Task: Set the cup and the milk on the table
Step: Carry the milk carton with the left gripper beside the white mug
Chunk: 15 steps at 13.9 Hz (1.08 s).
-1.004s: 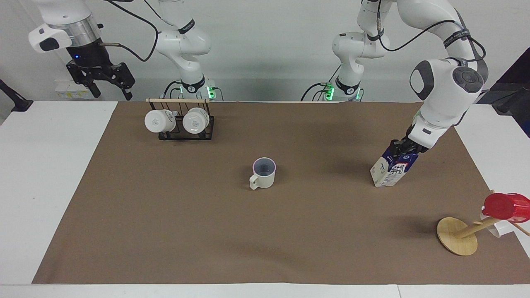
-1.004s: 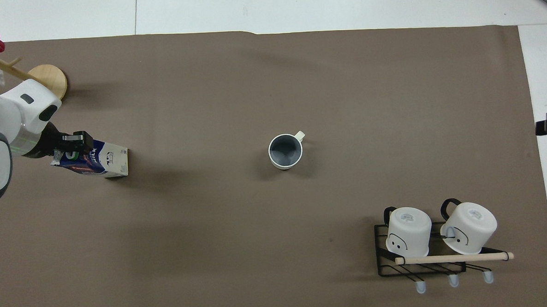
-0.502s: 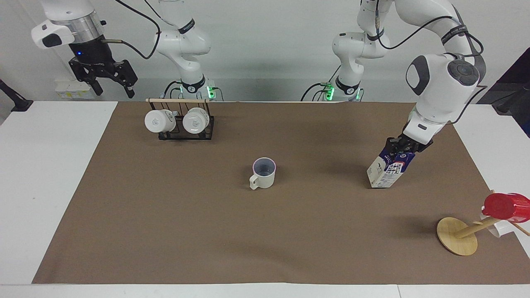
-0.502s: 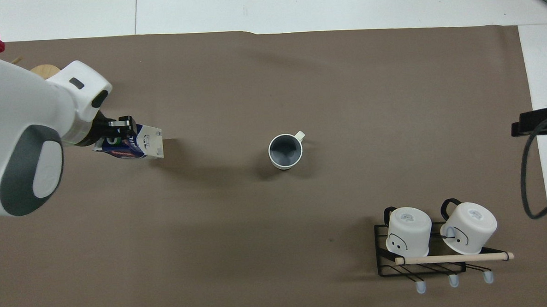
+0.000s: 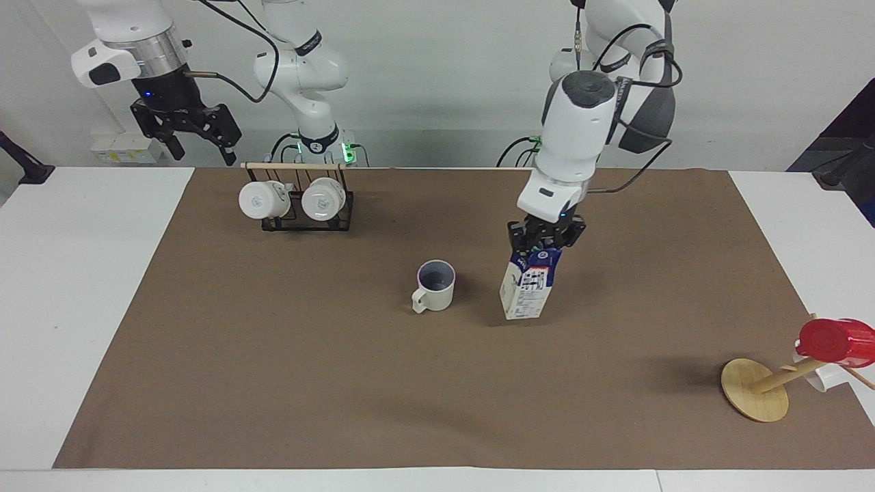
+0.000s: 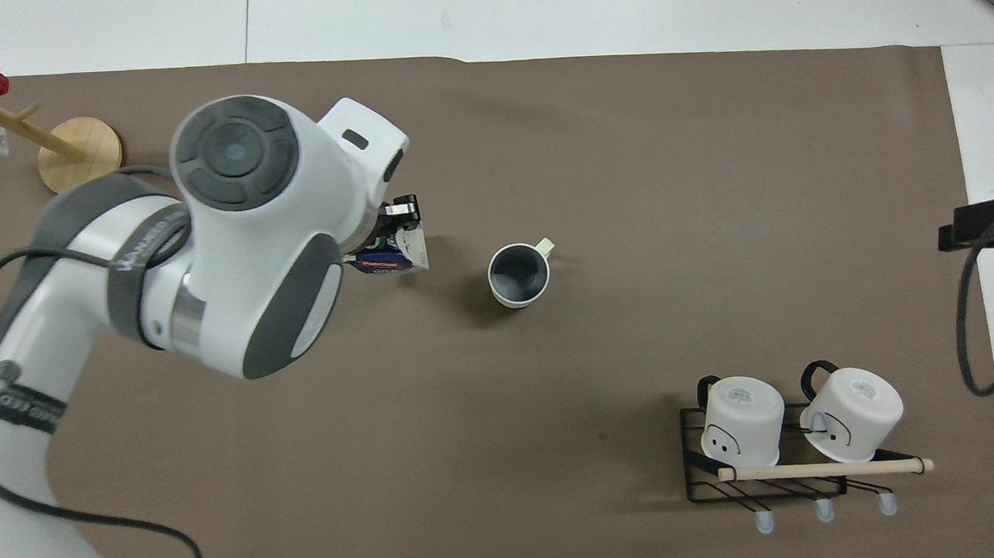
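The cream cup point(image 5: 435, 285) point(image 6: 517, 274) stands upright on the brown mat point(image 5: 342, 383) of the table, near the middle. My left gripper point(image 5: 545, 240) point(image 6: 396, 225) is shut on the top of the blue and white milk carton point(image 5: 527, 287) point(image 6: 395, 257) and holds it nearly upright just beside the cup, toward the left arm's end. Whether the carton's base touches the mat I cannot tell. My right gripper point(image 5: 198, 141) hangs high over the table's edge by the right arm's base, apart from both things.
A black wire rack point(image 5: 301, 205) point(image 6: 773, 460) with two white mugs stands near the robots at the right arm's end. A wooden mug tree point(image 5: 755, 389) point(image 6: 72, 147) with a red cup point(image 5: 834, 339) stands at the left arm's end, farther from the robots.
My left gripper has carried the milk carton from the left arm's end of the mat to right beside the cup and turned it more upright. The right gripper has shifted slightly.
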Each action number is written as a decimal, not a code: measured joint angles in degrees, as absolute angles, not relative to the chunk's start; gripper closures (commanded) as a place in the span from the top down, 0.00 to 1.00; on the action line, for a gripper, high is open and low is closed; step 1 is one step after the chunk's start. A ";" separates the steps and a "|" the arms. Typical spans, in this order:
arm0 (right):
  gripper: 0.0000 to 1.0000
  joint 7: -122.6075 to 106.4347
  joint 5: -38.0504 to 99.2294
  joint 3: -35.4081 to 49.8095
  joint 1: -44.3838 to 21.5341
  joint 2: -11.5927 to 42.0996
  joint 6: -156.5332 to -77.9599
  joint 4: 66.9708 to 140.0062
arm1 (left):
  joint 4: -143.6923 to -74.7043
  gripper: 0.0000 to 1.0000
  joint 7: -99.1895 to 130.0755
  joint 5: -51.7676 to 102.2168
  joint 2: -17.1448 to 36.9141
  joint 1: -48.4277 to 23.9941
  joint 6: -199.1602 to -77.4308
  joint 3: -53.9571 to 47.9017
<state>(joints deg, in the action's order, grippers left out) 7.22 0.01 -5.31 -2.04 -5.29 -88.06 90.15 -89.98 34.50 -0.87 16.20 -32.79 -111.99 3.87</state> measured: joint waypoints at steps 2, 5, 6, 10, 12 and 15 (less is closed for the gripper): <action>1.00 7.04 0.01 -5.47 -1.76 -5.33 -87.47 90.11 | -87.83 0.36 35.17 -0.87 19.64 -34.05 -112.09 3.89; 1.00 6.00 0.00 -5.19 -1.87 -5.33 -86.70 90.11 | -86.18 0.41 35.25 -0.87 21.01 -35.24 -112.09 3.81; 1.00 5.88 -0.01 -5.12 -1.87 -5.33 -86.02 90.11 | -86.07 0.44 35.19 -0.88 20.97 -35.78 -112.06 3.80; 1.00 5.84 -0.01 -5.00 -1.96 -5.34 -85.63 90.11 | -86.88 1.00 34.74 -0.99 20.94 -37.65 -111.57 3.73; 1.00 5.84 -0.02 -5.05 -1.89 -5.34 -85.62 90.11 | -87.41 1.00 33.66 -1.00 20.75 -37.66 -111.56 3.83; 1.00 5.79 -0.06 -5.79 -1.09 -5.34 -85.60 90.11 | -87.44 1.00 33.11 -1.01 20.41 -37.66 -111.57 3.94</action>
<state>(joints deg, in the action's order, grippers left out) 5.79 -0.06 -5.79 -1.09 -5.34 -85.60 90.11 -87.44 33.11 -1.01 20.41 -37.66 -111.57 3.94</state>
